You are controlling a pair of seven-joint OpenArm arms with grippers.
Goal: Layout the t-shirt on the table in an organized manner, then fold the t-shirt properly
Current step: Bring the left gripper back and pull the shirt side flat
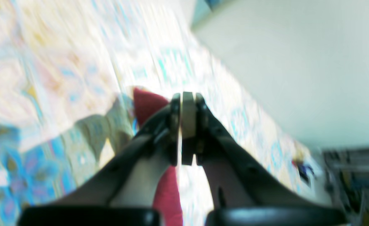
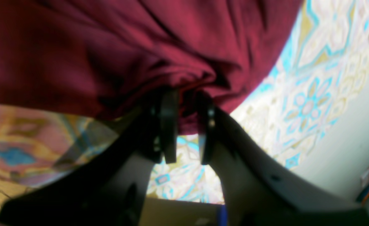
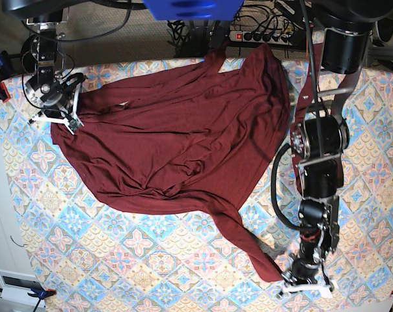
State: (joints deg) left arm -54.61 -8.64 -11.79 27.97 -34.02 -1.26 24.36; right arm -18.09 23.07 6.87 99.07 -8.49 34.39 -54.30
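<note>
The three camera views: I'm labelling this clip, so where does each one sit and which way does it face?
Left wrist: behind the left gripper, facing the table; dark fingers, shut on the t-shirt.
Right wrist: behind the right gripper, facing bunched t-shirt, gripped.
Base: overhead, looking down; both arms show.
Shared: every view shows the t-shirt and table.

T-shirt (image 3: 177, 130): thin soft knit cloth, matt maroon, creased. Tabletop (image 3: 151, 260): covered in printed patterned cloth, matt, smooth. Right hand (image 2: 186, 125): black plastic, smooth. Left hand (image 1: 188, 125): black plastic, pale pads.
</note>
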